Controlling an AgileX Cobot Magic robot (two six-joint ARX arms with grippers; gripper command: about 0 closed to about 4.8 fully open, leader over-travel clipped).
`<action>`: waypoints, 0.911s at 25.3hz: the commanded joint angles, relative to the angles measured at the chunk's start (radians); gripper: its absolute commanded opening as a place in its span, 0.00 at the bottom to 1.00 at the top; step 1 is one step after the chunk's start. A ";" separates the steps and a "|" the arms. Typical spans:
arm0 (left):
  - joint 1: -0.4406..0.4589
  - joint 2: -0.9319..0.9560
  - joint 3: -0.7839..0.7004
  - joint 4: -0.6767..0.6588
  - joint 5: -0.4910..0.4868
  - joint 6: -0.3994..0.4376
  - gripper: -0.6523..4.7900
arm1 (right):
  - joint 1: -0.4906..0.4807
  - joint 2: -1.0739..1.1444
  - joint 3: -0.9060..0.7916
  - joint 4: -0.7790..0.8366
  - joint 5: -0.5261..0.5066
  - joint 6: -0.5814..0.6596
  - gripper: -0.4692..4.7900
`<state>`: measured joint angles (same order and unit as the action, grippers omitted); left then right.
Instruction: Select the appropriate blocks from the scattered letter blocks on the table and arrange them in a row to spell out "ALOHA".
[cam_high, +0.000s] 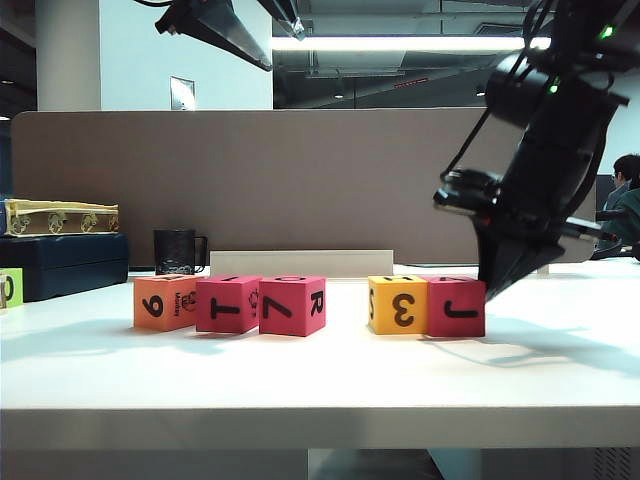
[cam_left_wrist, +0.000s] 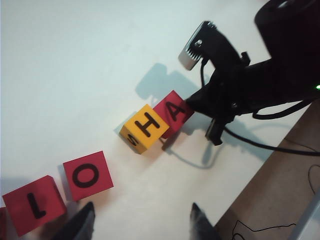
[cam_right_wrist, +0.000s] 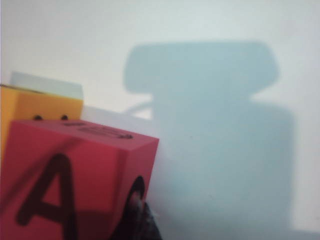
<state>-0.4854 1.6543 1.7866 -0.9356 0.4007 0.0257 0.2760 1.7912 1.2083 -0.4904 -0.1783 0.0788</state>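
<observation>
Five blocks stand in a row on the white table (cam_high: 320, 380): an orange one (cam_high: 163, 302), two pink-red ones (cam_high: 227, 303) (cam_high: 292, 305), then, after a gap, a yellow one (cam_high: 398, 304) touching a pink-red one (cam_high: 457, 306). From above, their tops read L (cam_left_wrist: 34, 205), O (cam_left_wrist: 87, 175), H (cam_left_wrist: 145, 127) and A (cam_left_wrist: 173, 112). My right gripper (cam_high: 490, 284) (cam_right_wrist: 137, 217) is shut, its tip against the outer side of the A block (cam_right_wrist: 65, 185). High over the row, my left gripper (cam_left_wrist: 142, 212) hangs open and empty.
A grey-brown divider panel (cam_high: 300, 180) closes off the back. In front of it are a black mug (cam_high: 178, 250), a white strip (cam_high: 300, 262) and, at the far left, stacked boxes (cam_high: 60, 250) and a lime-green cube (cam_high: 8, 288). The right arm's cable (cam_left_wrist: 270, 145) trails near the table edge.
</observation>
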 joint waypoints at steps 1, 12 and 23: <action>0.000 -0.006 0.006 0.008 0.004 0.003 0.55 | 0.030 0.024 0.005 0.007 -0.008 0.030 0.08; 0.000 -0.006 0.006 0.008 0.004 0.004 0.55 | 0.112 0.037 0.005 0.085 -0.024 0.037 0.08; 0.002 -0.006 0.006 0.009 -0.078 0.029 0.55 | 0.122 0.036 0.005 0.091 0.035 0.053 0.08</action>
<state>-0.4854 1.6543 1.7863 -0.9356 0.3744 0.0372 0.3962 1.8328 1.2076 -0.4149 -0.1917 0.1268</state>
